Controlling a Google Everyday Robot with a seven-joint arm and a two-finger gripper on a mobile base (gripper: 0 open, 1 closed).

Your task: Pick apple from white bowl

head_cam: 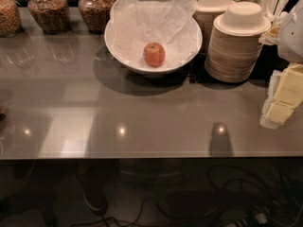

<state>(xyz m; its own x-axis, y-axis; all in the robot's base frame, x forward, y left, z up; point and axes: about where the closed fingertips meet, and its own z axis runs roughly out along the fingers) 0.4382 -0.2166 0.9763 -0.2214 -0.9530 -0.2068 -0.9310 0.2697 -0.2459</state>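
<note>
A break-room or café snack counter, to judge by a glossy grey countertop (142, 108) bearing brown glass jars of dry snacks (47, 11), tall stacks of tan disposable bowls (236, 44) and white plastic cutlery (273, 1), with the robot's pale-yellow gripper (281, 100) at its right edge.

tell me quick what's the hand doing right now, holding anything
Hand: at the right edge of the view, apart from the white bowl; open or closed cannot be told. The apple lies in the bowl, not in the hand.
</note>
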